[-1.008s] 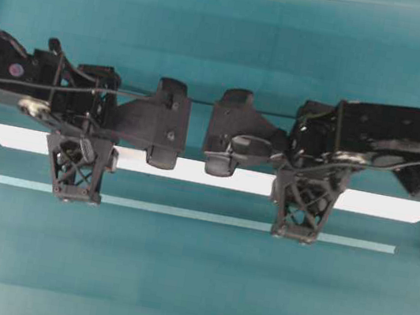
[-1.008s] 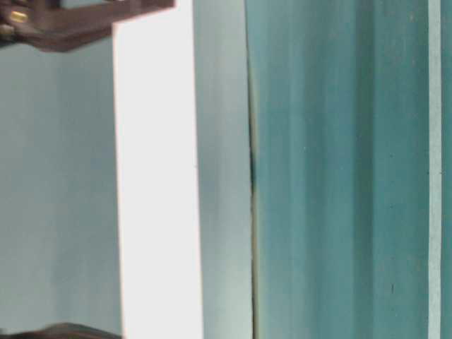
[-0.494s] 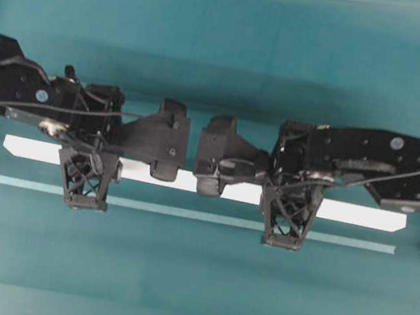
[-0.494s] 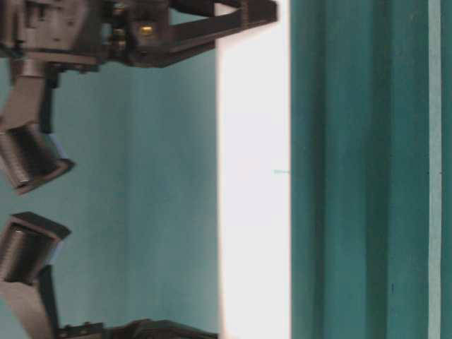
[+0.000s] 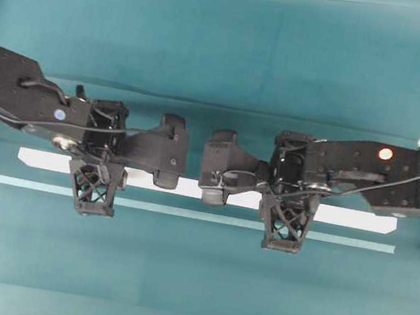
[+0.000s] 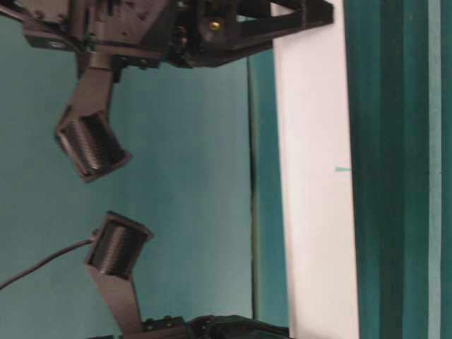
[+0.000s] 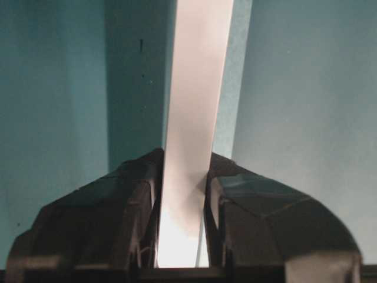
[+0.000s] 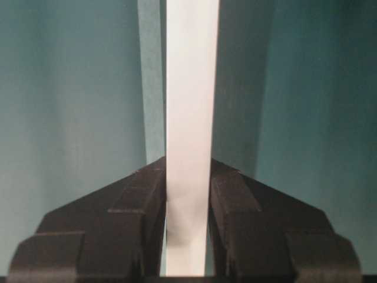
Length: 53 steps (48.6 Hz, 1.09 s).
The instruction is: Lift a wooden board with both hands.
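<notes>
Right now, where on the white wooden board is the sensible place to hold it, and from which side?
Probably as shown: pinch the wooden board across its narrow width from above, at two spread points. It is long, thin and flat, so one central grip would likely let it tip. The left gripper and right gripper each have fingers closed on its long edges.

The 2 arms reach inward from opposite sides, wrists bent down; the left end effector point(image 5: 93, 196) and right end effector point(image 5: 283, 231) each clamp the wooden board point(image 5: 344, 217).

Fingers point(image 7: 132, 224) hide the wooden board point(image 5: 352, 218) edges between them; its far ends run past both wrist views.
</notes>
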Motion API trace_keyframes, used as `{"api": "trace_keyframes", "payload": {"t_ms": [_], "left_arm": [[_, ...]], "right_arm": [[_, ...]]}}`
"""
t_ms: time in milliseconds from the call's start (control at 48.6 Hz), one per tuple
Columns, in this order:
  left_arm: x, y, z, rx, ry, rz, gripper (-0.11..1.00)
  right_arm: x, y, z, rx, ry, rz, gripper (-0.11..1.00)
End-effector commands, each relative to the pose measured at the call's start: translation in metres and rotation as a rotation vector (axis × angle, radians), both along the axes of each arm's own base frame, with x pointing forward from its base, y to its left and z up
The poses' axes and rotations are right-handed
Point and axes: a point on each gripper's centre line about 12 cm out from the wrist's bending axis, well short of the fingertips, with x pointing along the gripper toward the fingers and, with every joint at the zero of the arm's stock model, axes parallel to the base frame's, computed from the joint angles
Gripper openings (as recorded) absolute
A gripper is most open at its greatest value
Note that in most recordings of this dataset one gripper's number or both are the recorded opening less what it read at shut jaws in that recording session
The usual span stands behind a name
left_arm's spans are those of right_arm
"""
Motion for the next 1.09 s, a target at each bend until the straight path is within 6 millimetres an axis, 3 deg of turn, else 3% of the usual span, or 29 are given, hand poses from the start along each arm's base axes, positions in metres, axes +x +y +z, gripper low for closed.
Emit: {"api": "trace_keyframes", "payload": {"t_ms": [0,535,1070], "left_arm": [[0.004,0.002,0.002,-0.001,-0.022,0.015,0.17],[-0.001,0.000,-0.029,-0.007,-0.012,0.029,0.17],[0.008,-0.001,-0.036,-0.012,-0.045,0.033,0.17]], "right_arm": [[0.005,0.002,-0.001,0.001,-0.019,0.017,0.21],[0.012,0.007,-0.038,0.005,-0.006,0.028,0.21],[0.007,0.007,-0.053,0.006,0.007,0.030,0.21]]}}
